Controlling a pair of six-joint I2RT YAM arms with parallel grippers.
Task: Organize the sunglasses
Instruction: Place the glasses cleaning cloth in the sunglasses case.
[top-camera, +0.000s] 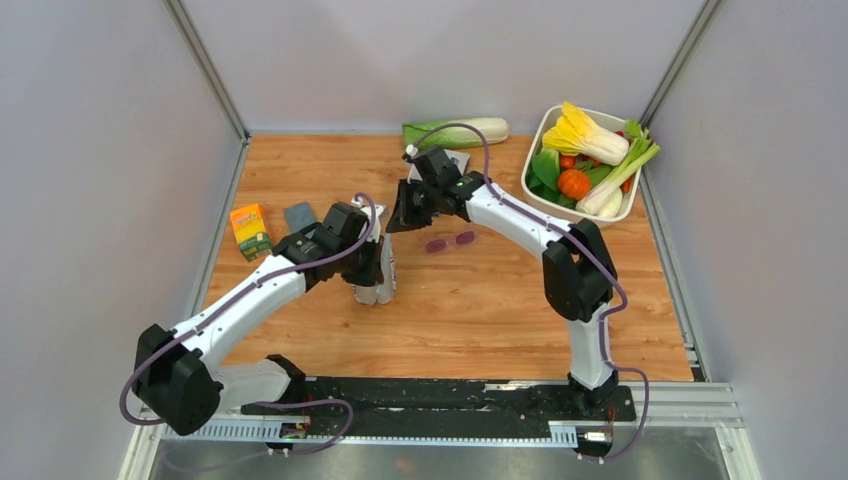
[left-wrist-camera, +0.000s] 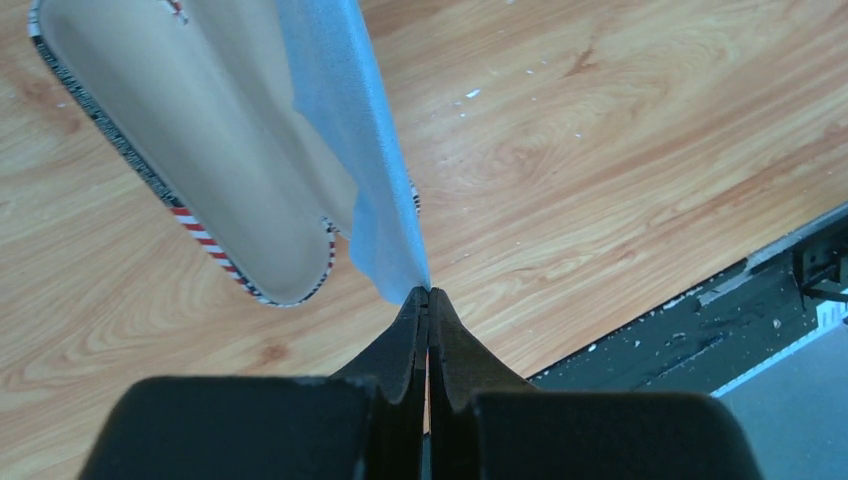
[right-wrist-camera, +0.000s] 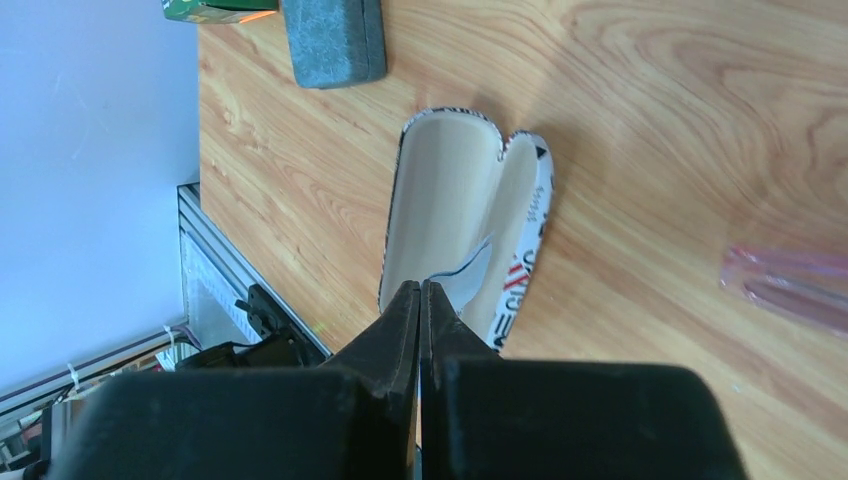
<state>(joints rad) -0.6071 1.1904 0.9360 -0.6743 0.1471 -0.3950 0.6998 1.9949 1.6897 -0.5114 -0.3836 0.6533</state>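
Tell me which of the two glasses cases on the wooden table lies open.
The white case with red-and-black printed trim and cream lining: its two halves are spread apart. The grey-blue textured case is shut.

table (top-camera: 480, 310): smooth wood grain | cloth (left-wrist-camera: 340, 120): matt fabric | sunglasses (top-camera: 450, 241): translucent, perhaps plastic

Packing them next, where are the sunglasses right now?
Top view: the sunglasses lie on the table near centre, just right of the right gripper.

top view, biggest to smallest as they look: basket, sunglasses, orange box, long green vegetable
1. basket
2. long green vegetable
3. orange box
4. sunglasses, about as long as the box but much thinner
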